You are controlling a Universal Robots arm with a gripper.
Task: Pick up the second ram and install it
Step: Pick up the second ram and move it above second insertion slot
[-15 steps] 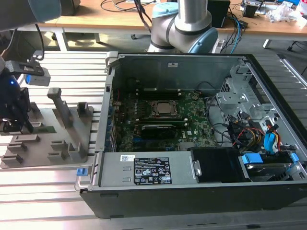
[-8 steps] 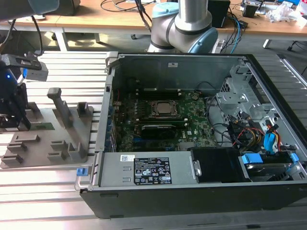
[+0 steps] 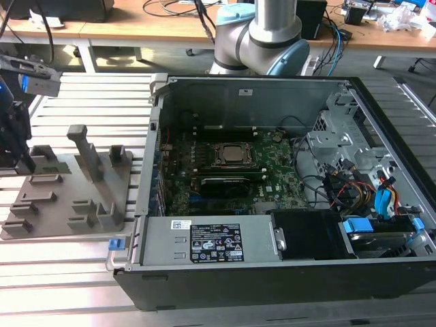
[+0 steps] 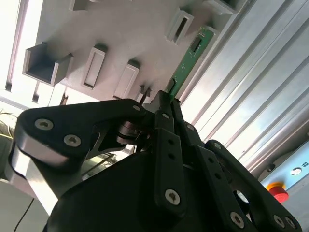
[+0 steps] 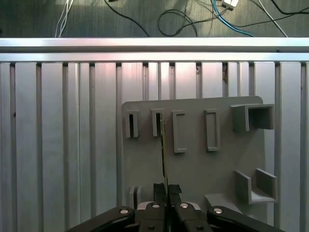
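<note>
**Second ram pinched above the holder**

My fingers [image 5: 175, 190] are clamped on the second ram [image 4: 189, 55], pinching its near end by the flat faces. The stick runs straight out ahead of them over the grey holder block [image 5: 198, 169]. I judge it light and stiff but fragile: grip the faces, never flex it.

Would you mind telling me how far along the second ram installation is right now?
Done: the gripper is at the grey holder and shut on the second ram, in both wrist views. In hand: the stick is held near one end, its far end by a holder slot; whether it is lifted clear I cannot tell. Left: it is not yet in the motherboard inside the open computer case.
</note>
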